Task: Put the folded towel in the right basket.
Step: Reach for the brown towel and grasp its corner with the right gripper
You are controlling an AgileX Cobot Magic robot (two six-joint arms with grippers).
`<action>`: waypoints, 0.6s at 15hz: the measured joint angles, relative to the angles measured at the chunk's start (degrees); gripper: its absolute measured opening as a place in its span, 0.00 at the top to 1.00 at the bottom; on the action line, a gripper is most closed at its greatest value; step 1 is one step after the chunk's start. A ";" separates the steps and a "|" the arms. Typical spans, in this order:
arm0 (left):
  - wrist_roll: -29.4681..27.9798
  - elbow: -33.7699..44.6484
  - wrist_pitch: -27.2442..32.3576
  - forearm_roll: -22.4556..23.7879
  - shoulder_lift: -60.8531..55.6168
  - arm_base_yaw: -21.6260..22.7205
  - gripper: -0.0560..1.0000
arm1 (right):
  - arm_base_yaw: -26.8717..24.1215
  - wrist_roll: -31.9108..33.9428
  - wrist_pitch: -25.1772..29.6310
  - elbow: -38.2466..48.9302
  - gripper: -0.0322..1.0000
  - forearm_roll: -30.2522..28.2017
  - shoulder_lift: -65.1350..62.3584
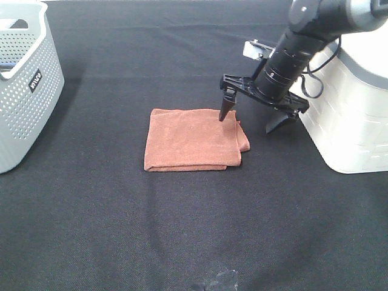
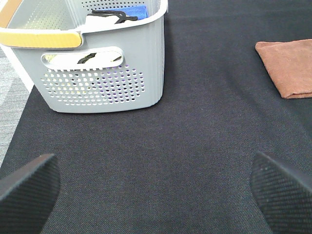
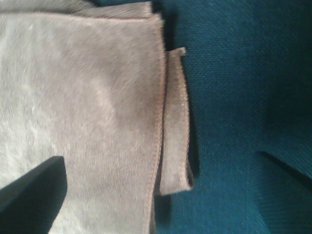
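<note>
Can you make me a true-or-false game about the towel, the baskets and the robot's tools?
1. The towel lies on the black table. True.
2. The towel is inside the white basket. False: it lies on the table, outside both baskets.
3. The right tool is open, with one finger over the towel and the other past its edge. True.
4. The grey basket is empty. False: the left wrist view shows a blue thing in it.
5. The left tool grips the towel. False: it is open and holds nothing.
</note>
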 joint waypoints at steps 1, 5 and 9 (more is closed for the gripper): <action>0.00 0.00 0.00 0.00 0.00 0.00 0.01 | -0.17 -2.41 -0.40 -0.06 0.03 3.15 1.09; 0.00 0.00 0.00 0.00 0.00 0.00 0.01 | -0.06 -3.32 -1.66 -0.52 0.03 3.67 4.13; 0.00 0.00 0.00 0.00 0.00 0.00 0.01 | -0.17 -3.44 -1.49 -1.32 0.03 5.50 5.44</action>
